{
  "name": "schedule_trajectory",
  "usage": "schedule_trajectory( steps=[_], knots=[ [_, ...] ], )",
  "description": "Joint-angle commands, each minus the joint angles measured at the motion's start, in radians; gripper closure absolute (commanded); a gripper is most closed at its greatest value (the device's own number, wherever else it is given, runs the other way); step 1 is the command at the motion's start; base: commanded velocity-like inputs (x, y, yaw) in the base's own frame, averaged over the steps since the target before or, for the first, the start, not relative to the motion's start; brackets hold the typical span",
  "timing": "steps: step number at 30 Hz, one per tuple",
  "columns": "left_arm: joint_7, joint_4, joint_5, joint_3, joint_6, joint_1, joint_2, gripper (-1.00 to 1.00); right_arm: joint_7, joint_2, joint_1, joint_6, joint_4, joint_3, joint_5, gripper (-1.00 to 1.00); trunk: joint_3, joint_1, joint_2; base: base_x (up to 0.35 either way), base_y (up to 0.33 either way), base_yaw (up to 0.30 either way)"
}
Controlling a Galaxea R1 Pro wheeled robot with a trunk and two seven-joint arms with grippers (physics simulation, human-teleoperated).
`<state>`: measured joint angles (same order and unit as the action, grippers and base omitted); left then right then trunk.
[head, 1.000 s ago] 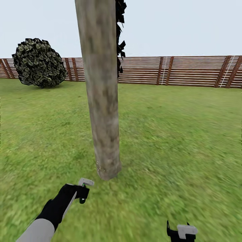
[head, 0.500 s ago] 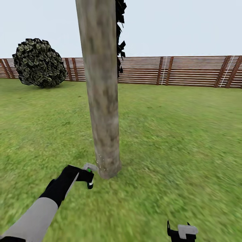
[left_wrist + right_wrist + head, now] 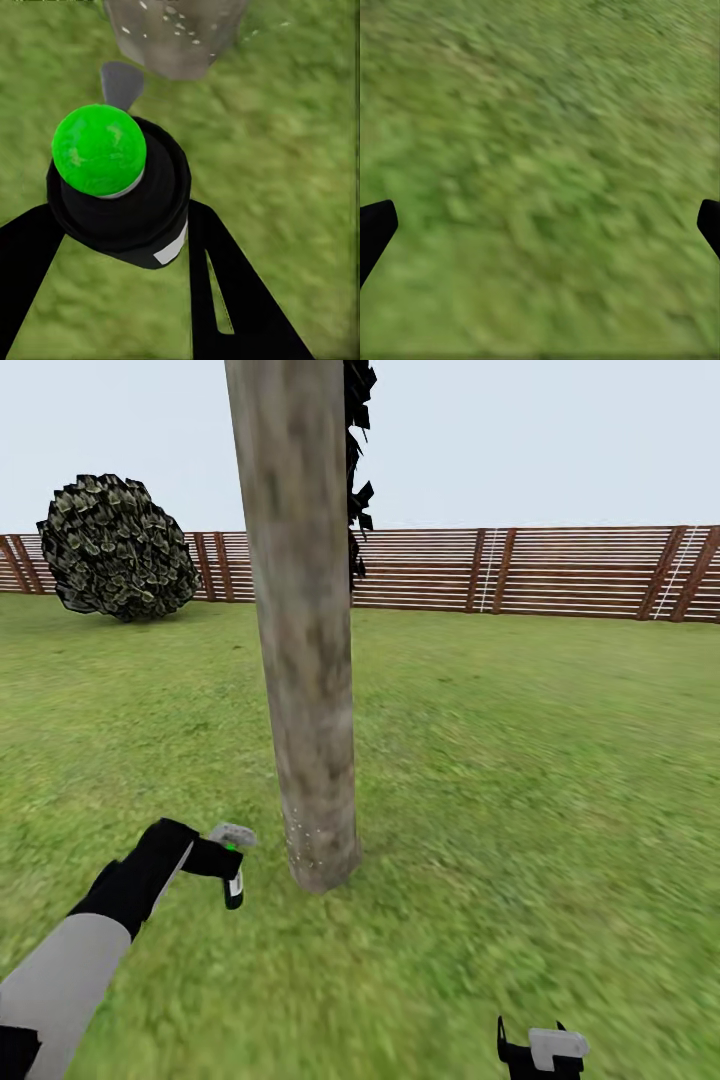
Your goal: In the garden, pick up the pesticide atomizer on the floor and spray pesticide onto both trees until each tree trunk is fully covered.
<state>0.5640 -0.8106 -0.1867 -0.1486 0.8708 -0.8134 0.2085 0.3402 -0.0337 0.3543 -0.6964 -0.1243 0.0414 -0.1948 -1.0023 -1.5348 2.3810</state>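
Left hand [image 3: 232,868] grips the pesticide atomizer [image 3: 120,187] — beside the tree trunk [image 3: 305,660].

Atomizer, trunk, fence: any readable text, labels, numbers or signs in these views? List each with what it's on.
None readable.
pesticide atomizer, held in the left gripper: a small white patch on its black body, blank as far as it shows.
tree trunk: only fine white specks near the base, no writing.
fence: plain slats, no sign.
right gripper: a plain white block, no marking.
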Motion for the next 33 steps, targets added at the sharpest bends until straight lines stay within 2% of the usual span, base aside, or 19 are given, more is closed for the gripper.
schedule_trajectory(
  steps=[1, 2, 3, 5, 7, 8, 12, 13, 14, 16, 18, 22, 27, 33],
  knots=[
    [0.004, -0.002, -0.002, -0.005, 0.000, -0.001, -0.009, 1.00, 0.000, 0.000, 0.000, 0.000, 0.000, 0.000, 0.000, -1.00, 0.000, 0.000, 0.000, 0.000, 0.000, 0.000],
    [0.006, -0.002, -0.001, -0.012, 0.000, -0.003, -0.022, 1.00, 0.000, 0.000, 0.000, 0.000, 0.000, 0.000, 0.000, -1.00, 0.000, 0.000, 0.000, 0.000, 0.000, 0.000],
    [0.007, -0.003, -0.001, -0.031, 0.001, -0.006, -0.058, 1.00, 0.000, 0.000, 0.000, 0.000, 0.000, 0.000, 0.000, -1.00, 0.000, 0.000, 0.000, 0.000, 0.000, 0.000],
    [0.008, -0.004, -0.002, -0.047, 0.002, -0.008, -0.104, 1.00, 0.000, 0.000, 0.000, 0.000, 0.000, 0.000, 0.000, -1.00, 0.000, 0.000, 0.000, 0.000, 0.000, 0.000],
    [0.008, -0.004, -0.002, -0.053, 0.005, -0.018, -0.130, 1.00, 0.000, 0.000, 0.000, 0.000, 0.000, 0.000, 0.000, -1.00, 0.000, 0.000, 0.000, 0.000, 0.000, 0.000],
    [0.008, -0.003, -0.002, -0.054, 0.017, -0.032, -0.132, 1.00, 0.000, 0.000, 0.000, 0.000, 0.000, 0.000, 0.000, -1.00, 0.000, 0.000, 0.000, 0.000, 0.000, 0.000],
    [0.011, -0.001, -0.004, -0.050, 0.033, -0.068, -0.100, 1.00, 0.000, 0.000, 0.000, 0.000, 0.000, 0.000, 0.000, -1.00, 0.000, 0.000, 0.000, 0.000, 0.000, 0.000],
    [0.014, -0.002, 0.000, -0.049, 0.035, -0.078, -0.067, 1.00, 0.000, 0.000, 0.000, 0.000, 0.000, 0.000, 0.000, -1.00, 0.000, 0.000, 0.000, 0.000, 0.000, 0.000],
    [0.015, -0.002, 0.002, -0.048, 0.037, -0.087, -0.045, 1.00, -0.001, 0.000, 0.000, 0.000, 0.000, 0.000, 0.000, -1.00, 0.000, 0.000, 0.000, 0.000, 0.000, 0.000],
    [0.015, -0.002, 0.004, -0.048, 0.038, -0.102, -0.016, 1.00, -0.001, 0.000, 0.000, 0.000, 0.000, 0.000, 0.000, -1.00, 0.000, 0.000, 0.000, 0.000, 0.000, 0.000],
    [0.016, -0.002, 0.000, -0.049, 0.039, -0.110, -0.004, 1.00, -0.001, 0.000, 0.000, 0.000, 0.000, 0.000, 0.000, -1.00, 0.000, 0.000, 0.000, 0.000, 0.000, 0.000],
    [0.016, -0.003, -0.002, -0.053, 0.056, -0.107, -0.012, 1.00, -0.001, 0.001, 0.000, 0.000, -0.001, -0.001, 0.000, -1.00, 0.000, 0.000, 0.000, 0.000, -0.008, 0.000],
    [0.013, -0.004, -0.003, -0.052, 0.066, -0.103, -0.014, 1.00, -0.001, 0.002, 0.000, 0.000, 0.000, -0.002, 0.000, -1.00, 0.000, 0.000, 0.000, 0.000, -0.227, 0.000],
    [0.013, -0.057, -0.006, -0.048, 0.068, -0.100, -0.011, 1.00, -0.001, 0.002, 0.000, 0.000, 0.000, -0.002, 0.000, -1.00, 0.000, 0.000, 0.000, 0.000, -0.273, 0.000]
  ],
)
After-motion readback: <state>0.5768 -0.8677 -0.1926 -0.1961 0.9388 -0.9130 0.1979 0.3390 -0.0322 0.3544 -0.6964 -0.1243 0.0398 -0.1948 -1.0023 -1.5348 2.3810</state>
